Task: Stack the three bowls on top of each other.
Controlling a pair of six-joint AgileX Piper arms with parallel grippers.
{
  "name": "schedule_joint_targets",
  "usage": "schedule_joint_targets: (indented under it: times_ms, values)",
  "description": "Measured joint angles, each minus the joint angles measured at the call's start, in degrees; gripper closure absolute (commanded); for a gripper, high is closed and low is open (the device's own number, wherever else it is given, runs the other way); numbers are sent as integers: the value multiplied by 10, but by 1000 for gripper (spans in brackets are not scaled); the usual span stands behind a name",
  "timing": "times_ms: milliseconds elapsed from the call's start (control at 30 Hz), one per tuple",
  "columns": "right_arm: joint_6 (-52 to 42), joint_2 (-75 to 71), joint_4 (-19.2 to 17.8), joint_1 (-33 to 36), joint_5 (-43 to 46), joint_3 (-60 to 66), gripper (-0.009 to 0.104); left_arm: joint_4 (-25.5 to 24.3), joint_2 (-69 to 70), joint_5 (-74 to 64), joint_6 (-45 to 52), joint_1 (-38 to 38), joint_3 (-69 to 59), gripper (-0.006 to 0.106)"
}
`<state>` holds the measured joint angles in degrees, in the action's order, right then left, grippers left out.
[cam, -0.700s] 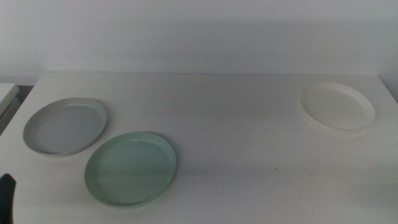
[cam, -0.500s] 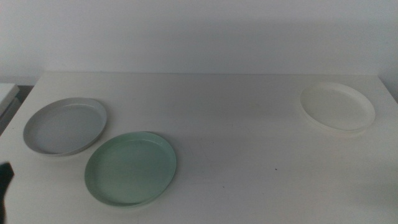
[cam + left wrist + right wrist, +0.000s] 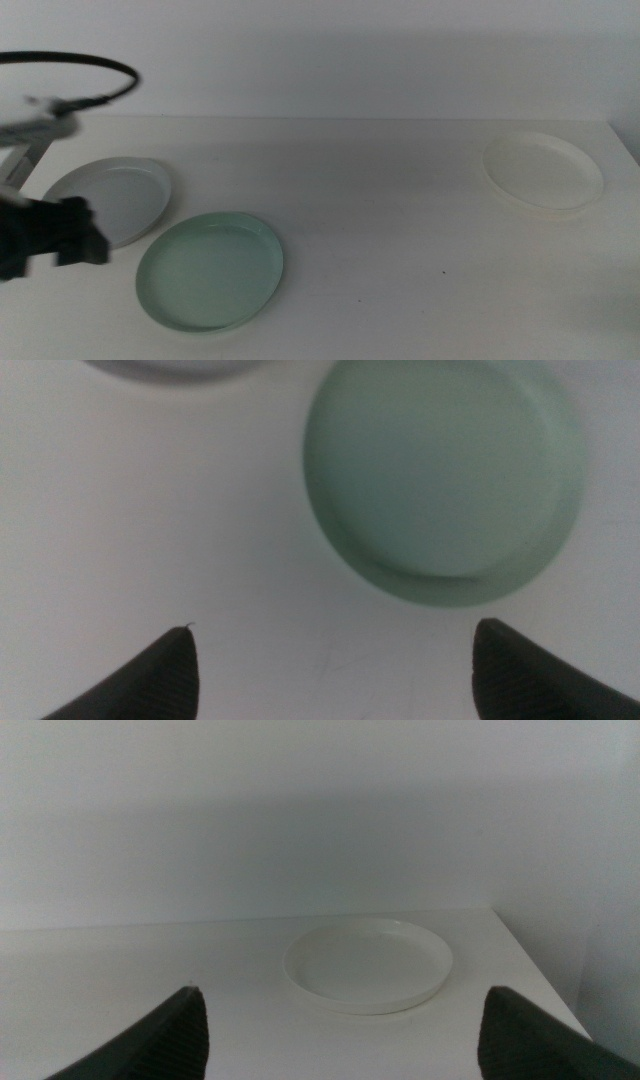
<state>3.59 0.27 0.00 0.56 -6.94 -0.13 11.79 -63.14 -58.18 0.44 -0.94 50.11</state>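
Matte and smooth, the mint green bowl (image 3: 210, 284) is a shallow round dish with a low upturned rim, lying flat on the white counter (image 3: 380, 230). Taking it as the landmark: the pale grey bowl (image 3: 125, 195), of the same plate-like shape, sits just beside it on the far left, their rims close but apart. The white bowl (image 3: 543, 170) lies well apart from it, toward the counter's far right corner, its glossy pale surface nearly blending with the top beneath it. All three are single, none stacked. No lettering or mark can be read on any of them.

Left of the mint green bowl, the left end effector (image 3: 50, 240) hangs dark and blurred above the counter, overlapping the near edge of the grey dish in the middle view, with a black cable looping above it. Its wrist view shows its textured dark jaws spread wide, gripping nothing, the mint green bowl (image 3: 445, 480) beyond them. The right end effector (image 3: 340, 1030) is likewise spread wide and empty, facing the white bowl (image 3: 367, 963).
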Motion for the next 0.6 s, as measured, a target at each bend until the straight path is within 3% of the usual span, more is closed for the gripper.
schedule_joint_targets:
  times_ms: [200,367,600]
  values:
    - [0,0,0,0,0,0,2,36,-139,77,12,2,3,7]
    - [0,0,0,0,0,0,2,18,-234,127,21,2,27,8]
    - [0,0,0,0,0,0,2,19,-356,159,25,20,52,17]
